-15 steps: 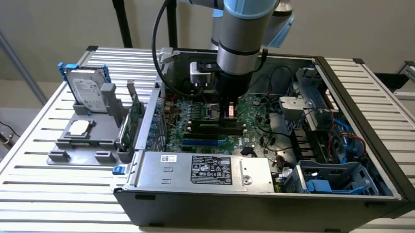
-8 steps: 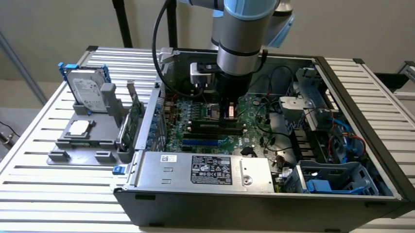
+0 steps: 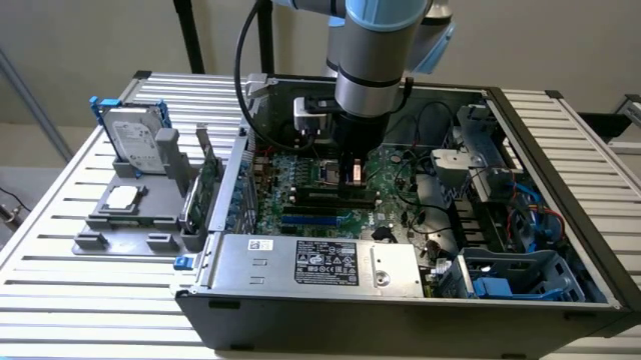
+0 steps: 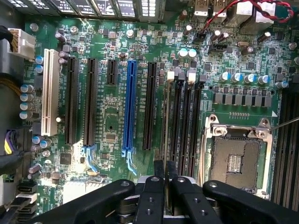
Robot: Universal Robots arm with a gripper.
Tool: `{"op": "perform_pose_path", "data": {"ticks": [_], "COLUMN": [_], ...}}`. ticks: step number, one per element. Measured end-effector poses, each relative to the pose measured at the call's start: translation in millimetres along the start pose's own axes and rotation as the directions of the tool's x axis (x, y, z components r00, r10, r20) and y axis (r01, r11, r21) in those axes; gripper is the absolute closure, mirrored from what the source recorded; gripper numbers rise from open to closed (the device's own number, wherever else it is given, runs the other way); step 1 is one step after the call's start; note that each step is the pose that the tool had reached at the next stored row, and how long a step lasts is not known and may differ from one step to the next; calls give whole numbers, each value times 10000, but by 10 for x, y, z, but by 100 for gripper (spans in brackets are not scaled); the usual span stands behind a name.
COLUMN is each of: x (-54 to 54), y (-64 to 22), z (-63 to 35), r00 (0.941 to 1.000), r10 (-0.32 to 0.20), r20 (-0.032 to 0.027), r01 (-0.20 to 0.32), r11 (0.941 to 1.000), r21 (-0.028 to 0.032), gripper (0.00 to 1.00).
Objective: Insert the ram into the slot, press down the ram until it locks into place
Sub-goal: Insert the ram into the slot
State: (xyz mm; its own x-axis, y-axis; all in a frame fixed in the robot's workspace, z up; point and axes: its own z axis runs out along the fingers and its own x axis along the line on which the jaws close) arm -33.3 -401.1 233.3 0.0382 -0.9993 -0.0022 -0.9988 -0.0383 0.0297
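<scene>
My gripper (image 3: pixel 352 178) reaches down into the open computer case, over the motherboard (image 3: pixel 395 184). Its two black fingers (image 4: pixel 159 173) are shut on the ram (image 4: pixel 166 121), a thin strip seen edge-on in the wrist view. The ram (image 3: pixel 353 172) stands upright over the bank of parallel black slots (image 4: pixel 187 121), in line with the slot nearest the blue slot (image 4: pixel 129 102). I cannot tell whether its lower edge is seated. The black slots (image 3: pixel 331 196) lie just below the fingertips, beside the square silver processor socket (image 4: pixel 238 158).
The case walls surround the board. A silver power supply (image 3: pixel 311 262) lies at the front, with cables and drive bays (image 3: pixel 521 217) on the exterior view's right. A grey fixture (image 3: pixel 130 217) with a hard drive (image 3: pixel 140 142) stands outside the case on the exterior view's left. Long black expansion slots (image 4: pixel 72 100) and a white one (image 4: pixel 50 98) lie beyond the blue slot.
</scene>
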Motion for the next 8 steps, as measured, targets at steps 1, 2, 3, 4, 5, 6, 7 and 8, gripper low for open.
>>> {"op": "perform_pose_path", "data": {"ticks": [1,2,3,4,5,6,7,8], "x": [0,0,-1,0,0,0,0,-1], "y": [0,0,0,0,0,0,-1,-1], "z": [1,1,3,4,6,7,8,9], "r00": [10000,10000,10000,10000,10000,10000,10000,10000], "r10": [11,23,33,42,49,54,58,63], "r20": [-5,-7,-6,-6,-6,-6,-7,-6], "r01": [-11,-23,-33,-42,-49,-54,-58,-63], "r11": [10000,10000,10000,10000,10000,10000,10000,10000], "r21": [0,0,2,3,4,7,9,11], "gripper": [87,87,87,87,87,87,87,87]}}
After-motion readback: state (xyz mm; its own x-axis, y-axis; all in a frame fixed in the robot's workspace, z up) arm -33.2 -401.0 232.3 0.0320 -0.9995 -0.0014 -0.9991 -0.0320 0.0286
